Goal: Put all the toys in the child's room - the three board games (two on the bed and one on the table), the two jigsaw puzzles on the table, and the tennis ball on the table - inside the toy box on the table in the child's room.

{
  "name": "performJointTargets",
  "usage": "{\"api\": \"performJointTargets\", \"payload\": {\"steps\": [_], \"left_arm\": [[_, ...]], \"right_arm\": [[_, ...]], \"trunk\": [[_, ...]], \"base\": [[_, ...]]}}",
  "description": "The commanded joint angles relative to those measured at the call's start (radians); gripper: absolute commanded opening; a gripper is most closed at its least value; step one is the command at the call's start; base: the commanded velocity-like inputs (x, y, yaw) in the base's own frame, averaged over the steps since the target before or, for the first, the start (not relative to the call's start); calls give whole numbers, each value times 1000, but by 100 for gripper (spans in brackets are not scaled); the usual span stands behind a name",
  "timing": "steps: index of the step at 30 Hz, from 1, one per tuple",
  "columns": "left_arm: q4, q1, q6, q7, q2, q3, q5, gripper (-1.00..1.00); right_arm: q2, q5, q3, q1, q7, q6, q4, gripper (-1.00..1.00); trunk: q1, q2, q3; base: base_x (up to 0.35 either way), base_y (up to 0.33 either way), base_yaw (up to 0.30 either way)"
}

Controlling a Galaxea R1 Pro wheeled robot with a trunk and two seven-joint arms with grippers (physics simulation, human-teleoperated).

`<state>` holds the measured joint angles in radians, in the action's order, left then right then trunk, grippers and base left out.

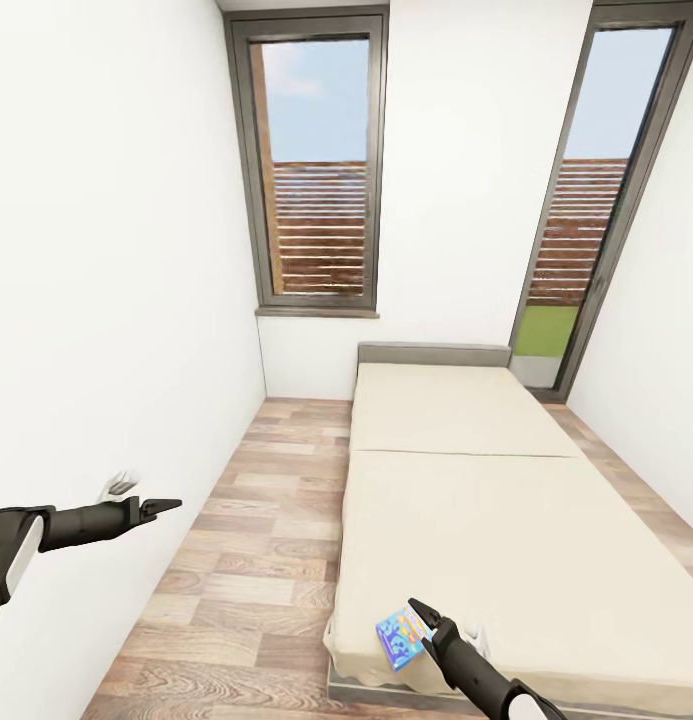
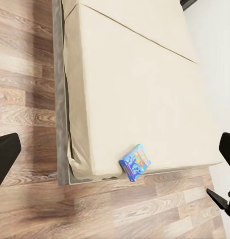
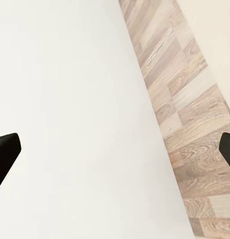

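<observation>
Now at the bed, fetching a board game.

I see one colourful blue flat game box at the cream mattress near corner, overhanging the edge. My right gripper is open and clear of it, holding nothing. My left gripper looks open, empty. Next I must get a firm grasp.

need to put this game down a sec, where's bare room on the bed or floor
Most of the bed is bare: cream mattress from the headboard down to the near edge. The wood floor between bed and left wall is open too. The one busy spot is the near left corner, where the game box and right claw sit.
</observation>
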<state>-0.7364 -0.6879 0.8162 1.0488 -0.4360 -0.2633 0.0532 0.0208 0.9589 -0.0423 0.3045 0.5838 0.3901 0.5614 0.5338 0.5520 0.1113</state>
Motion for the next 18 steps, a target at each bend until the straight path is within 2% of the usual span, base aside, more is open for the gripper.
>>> {"api": "performJointTargets", "payload": {"steps": [1, 8, 18], "left_arm": [[0, -1, 9, 0, 0, -1, 5, 100], [0, -1, 12, 0, 0, -1, 6, 100], [0, -1, 12, 0, 0, -1, 7, 100]], "right_arm": [[0, 7, -3, 1, 0, 9, 0, 100], [1, 7, -6, 1, -3, 10, -2, 100], [2, 7, -58, 1, -6, 15, -5, 100]], "trunk": [[4, 9, 5], [31, 58, 27], [70, 128, 58]], "base": [[0, 0, 0], [0, 0, 0], [0, 0, 0]]}}
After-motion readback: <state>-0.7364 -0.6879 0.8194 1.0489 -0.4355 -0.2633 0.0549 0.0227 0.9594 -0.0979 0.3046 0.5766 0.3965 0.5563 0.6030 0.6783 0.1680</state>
